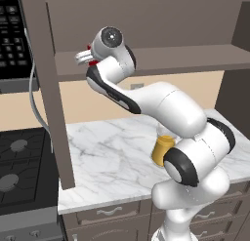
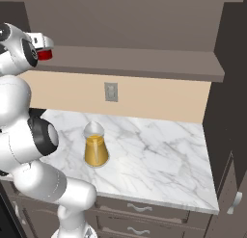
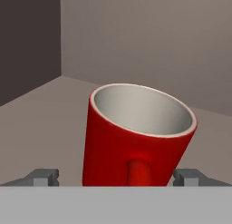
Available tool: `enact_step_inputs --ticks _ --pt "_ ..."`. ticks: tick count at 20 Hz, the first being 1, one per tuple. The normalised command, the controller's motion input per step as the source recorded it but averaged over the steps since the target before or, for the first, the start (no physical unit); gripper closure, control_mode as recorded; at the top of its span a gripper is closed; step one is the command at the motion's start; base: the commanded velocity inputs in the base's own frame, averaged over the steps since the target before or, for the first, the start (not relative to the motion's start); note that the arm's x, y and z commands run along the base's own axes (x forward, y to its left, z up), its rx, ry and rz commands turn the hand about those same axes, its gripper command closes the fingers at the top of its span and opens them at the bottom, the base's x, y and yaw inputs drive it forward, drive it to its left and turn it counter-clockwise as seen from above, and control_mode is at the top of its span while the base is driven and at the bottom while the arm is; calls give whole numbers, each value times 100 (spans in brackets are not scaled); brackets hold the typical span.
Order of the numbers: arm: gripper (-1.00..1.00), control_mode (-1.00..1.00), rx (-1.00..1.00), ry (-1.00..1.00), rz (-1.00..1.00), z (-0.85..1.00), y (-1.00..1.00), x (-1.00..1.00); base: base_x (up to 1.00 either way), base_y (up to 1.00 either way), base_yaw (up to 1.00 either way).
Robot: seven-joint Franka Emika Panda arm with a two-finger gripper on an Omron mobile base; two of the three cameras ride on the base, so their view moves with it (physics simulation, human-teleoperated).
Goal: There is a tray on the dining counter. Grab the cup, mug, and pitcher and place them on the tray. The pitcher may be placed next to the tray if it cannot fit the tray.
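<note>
On the brown shelf (image 2: 144, 63), the wide-open, empty gripper (image 3: 116, 175) straddles the tilted red mug (image 3: 136, 141), which sits directly ahead between its fingertips, handle facing the hand.

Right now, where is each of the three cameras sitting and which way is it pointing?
Left base view: behind the arm's left, facing the marble counter and shelf; arm fills the right.
Right base view: behind its right, facing the pitcher on that counter; arm at left.
Hand view: on the hand, looking along the open gripper at the mug between its fingertips.
Both base views share counter, pitcher, shelf.
</note>
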Motion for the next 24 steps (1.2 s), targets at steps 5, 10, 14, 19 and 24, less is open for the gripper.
enact_step_inputs --ticks 5,10,14,19,24 --pt "-100 -100 0 0 0 0 0 0 0 0 0" --pt "-100 -100 0 0 0 0 0 0 0 0 0" --pt "100 -100 0 0 0 0 0 0 0 0 0" --pt "100 -100 0 0 0 0 0 0 0 0 0" --pt "100 -100 0 0 0 0 0 0 0 0 0"
